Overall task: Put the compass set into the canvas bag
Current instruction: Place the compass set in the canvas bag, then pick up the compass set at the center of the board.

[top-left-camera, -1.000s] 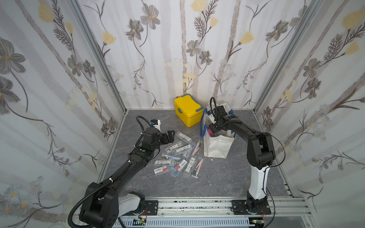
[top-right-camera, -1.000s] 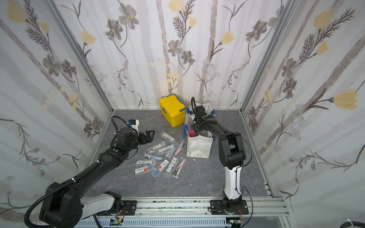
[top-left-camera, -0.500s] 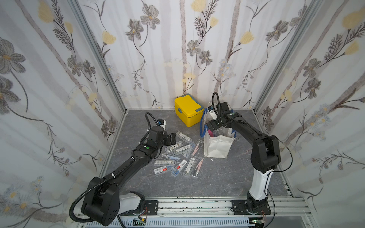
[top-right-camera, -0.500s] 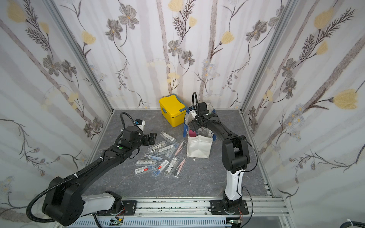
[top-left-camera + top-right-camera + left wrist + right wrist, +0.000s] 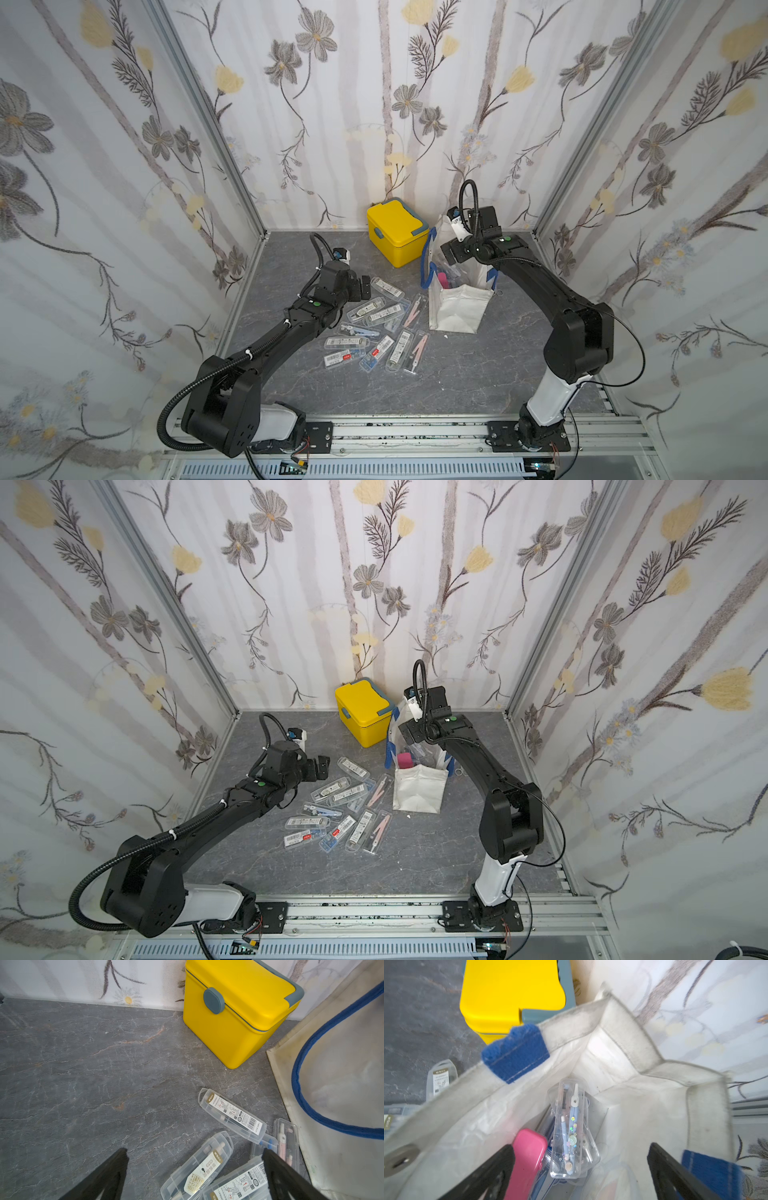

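One compass set [image 5: 571, 1132], clear-cased, lying inside canvas bag [image 5: 457, 305]; right gripper [image 5: 579, 1149] spread empty above it; left gripper [image 5: 194, 1150] spread empty over cases [image 5: 232, 1115] on table [image 5: 83, 1084].

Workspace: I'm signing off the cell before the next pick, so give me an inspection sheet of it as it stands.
Surface: grey marbled tabletop, no damage seen.
Job's things: canvas bag upright, mouth open; a clear-cased compass set and a pink case lie inside. The loose compass sets are scattered on the tabletop beside the bag.
Clutter: yellow box, lid shut, next to the bag by the back wall.
Claws: left claw open and empty, over the loose cases; right claw open and empty, at the bag's mouth.
Cables: black hose loops above the right wrist, with similar loops on the left arm; no snag seen.
Surroundings: floral walls on three sides, metal rail in front.
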### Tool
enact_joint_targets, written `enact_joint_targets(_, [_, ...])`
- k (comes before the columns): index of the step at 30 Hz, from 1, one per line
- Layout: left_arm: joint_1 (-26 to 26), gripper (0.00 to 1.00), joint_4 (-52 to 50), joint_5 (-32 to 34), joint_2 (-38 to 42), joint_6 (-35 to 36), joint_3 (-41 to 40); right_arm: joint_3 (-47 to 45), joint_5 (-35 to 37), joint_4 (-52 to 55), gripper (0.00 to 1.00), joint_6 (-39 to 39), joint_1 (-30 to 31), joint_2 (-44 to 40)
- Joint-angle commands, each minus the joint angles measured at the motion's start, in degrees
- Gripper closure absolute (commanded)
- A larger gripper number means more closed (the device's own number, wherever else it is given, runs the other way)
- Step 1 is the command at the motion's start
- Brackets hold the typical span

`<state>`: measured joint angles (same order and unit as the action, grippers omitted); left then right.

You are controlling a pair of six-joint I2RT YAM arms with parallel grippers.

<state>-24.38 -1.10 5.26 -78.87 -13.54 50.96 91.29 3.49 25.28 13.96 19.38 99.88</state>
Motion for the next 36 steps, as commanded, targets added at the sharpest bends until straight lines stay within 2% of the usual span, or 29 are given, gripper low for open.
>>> enact_joint_targets(1, [0.02,0.00,-2.15,2.25,-2.17,-0.13,2.75,-3.11,3.68,-8.66,0.01,-2.36,-0.04,-3.95])
enact_joint_targets(3, [0.03,0.00,-5.18,3.99,-4.01,-0.08,4.53,-6.92,4.29,-13.93,0.00,-3.41,0.00,-7.81])
enact_joint_targets(7, [-0.14,0.00,-11.94,5.44,-8.22,1.33,8.31,-19.42,1.14,-29.55,0.01,-6.85,0.05,-18.56])
enact_joint_targets(10, [-2.10,0.00,-13.75,5.88,-10.47,5.82,9.63,-28.53,-1.12,-41.67,0.00,-11.39,0.00,-25.17])
enact_joint_targets(12, [-3.99,0.00,-12.85,7.47,-11.40,9.91,9.53,-31.89,-5.26,-44.88,0.01,-12.45,0.04,-27.91])
enact_joint_targets(17, [-6.82,0.00,-6.96,4.27,-13.73,20.94,7.67,-35.33,-18.76,-45.93,0.01,-14.84,0.56,-31.11])
enact_joint_targets(20, [-7.43,0.00,-4.17,-1.35,-14.89,24.82,7.62,-37.84,-24.06,-49.44,0.01,-18.97,1.12,-31.58])
enact_joint_targets(23, [-7.41,0.01,-4.85,-8.26,-15.58,28.19,8.51,-38.51,-29.39,-49.10,0.01,-19.64,2.35,-30.67])
enact_joint_targets(27, [-7.45,0.01,-9.27,-15.67,-16.76,32.77,9.39,-37.79,-31.87,-45.39,0.00,-15.83,5.65,-28.33])
enact_joint_targets(36, [-7.41,0.07,-21.04,-18.20,-21.33,34.55,14.19,-35.48,-34.19,-43.05,0.00,-15.32,7.73,-23.01])
